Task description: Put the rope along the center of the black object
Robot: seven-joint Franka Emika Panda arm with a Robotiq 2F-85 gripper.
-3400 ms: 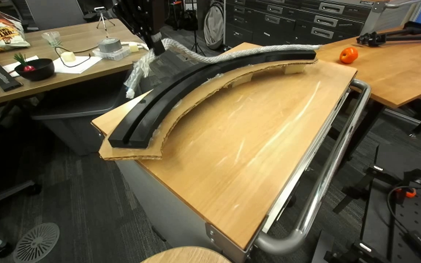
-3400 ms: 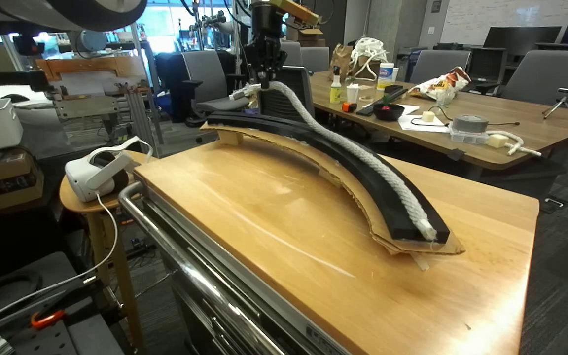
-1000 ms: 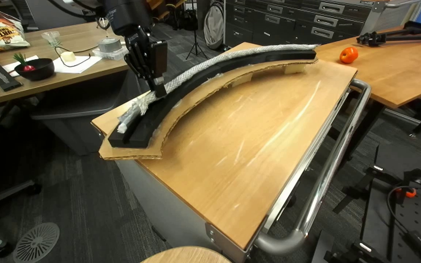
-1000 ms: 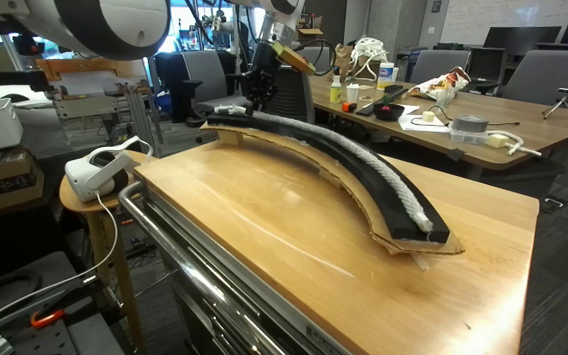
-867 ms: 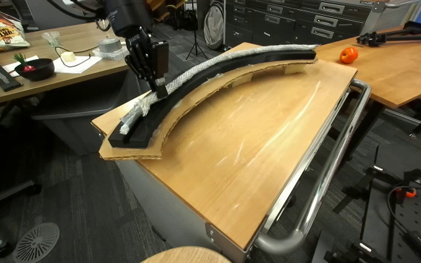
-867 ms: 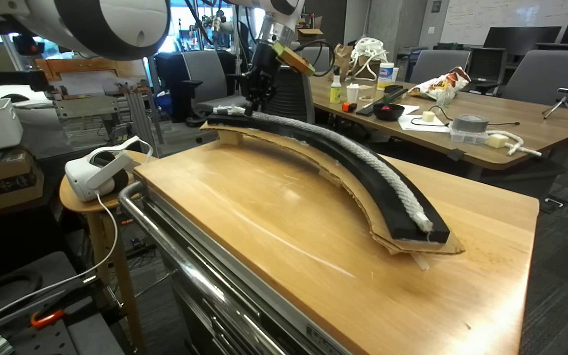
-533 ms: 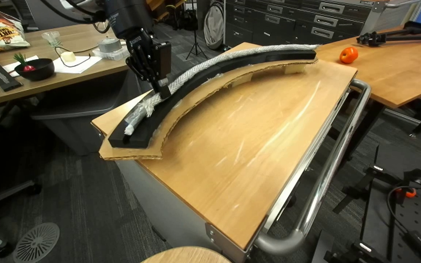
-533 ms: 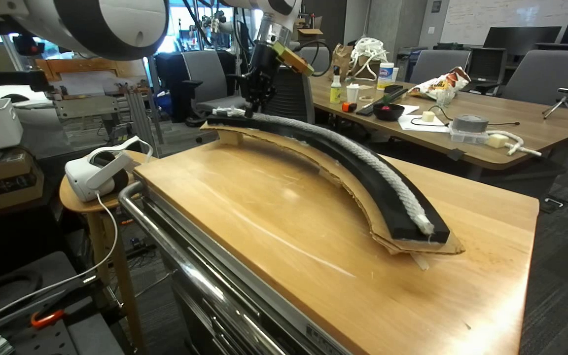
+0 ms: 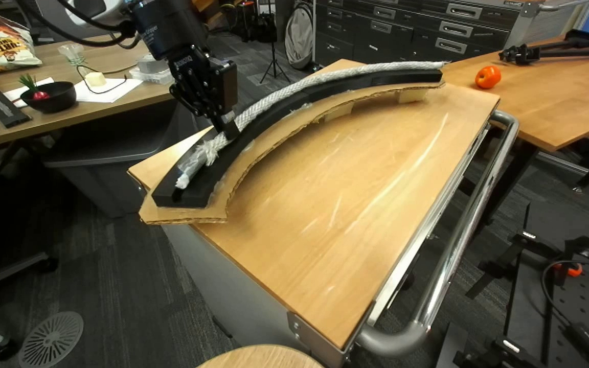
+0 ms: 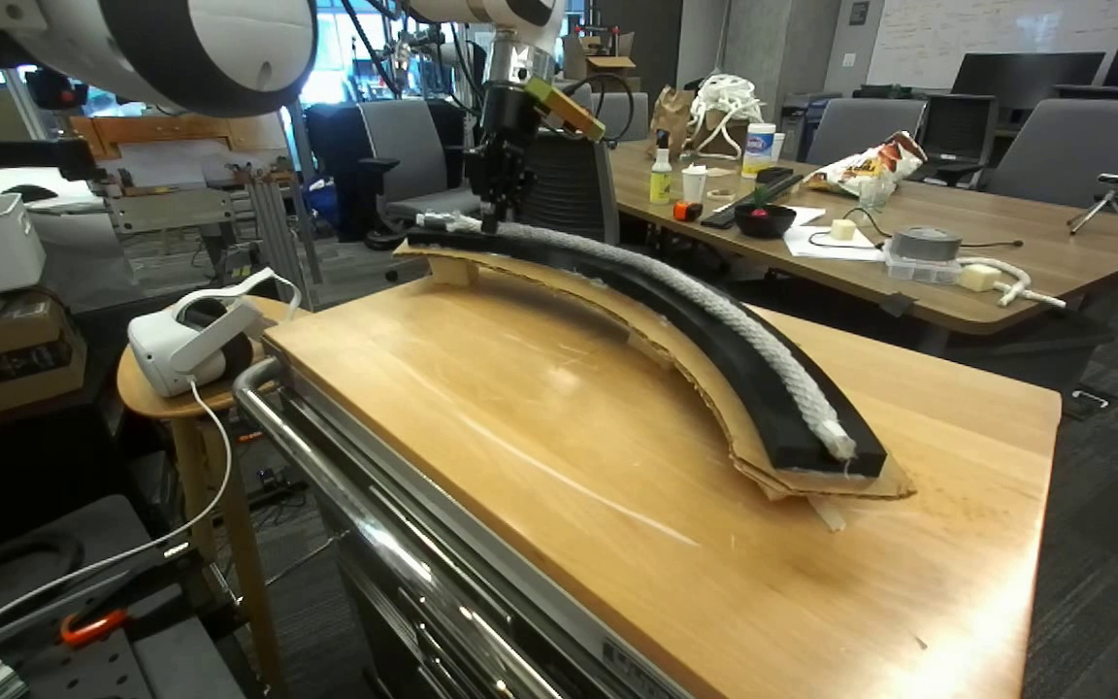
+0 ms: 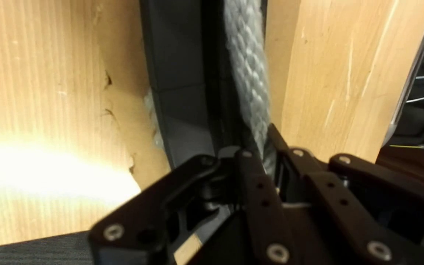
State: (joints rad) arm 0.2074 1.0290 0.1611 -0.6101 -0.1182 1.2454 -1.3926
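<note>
A black Robotiq gripper points down at a slant and pinches a white braided rope near its frayed end. In both exterior views the rope follows the curve of a black arc-shaped track, set on cardboard over a wooden worktop. In the wrist view, dark groove shows beside the rope; I cannot tell how deep it sits.

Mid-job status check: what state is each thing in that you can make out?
Gripper: shut on the rope, near one end.
Rope: running along the black object; seating in the groove unclear.
Black object: lying on cardboard, groove partly visible.
Cabinet drawers: look shut.
Black bowl: upright, red radish inside.
White headset: resting on the stool, cable attached.
</note>
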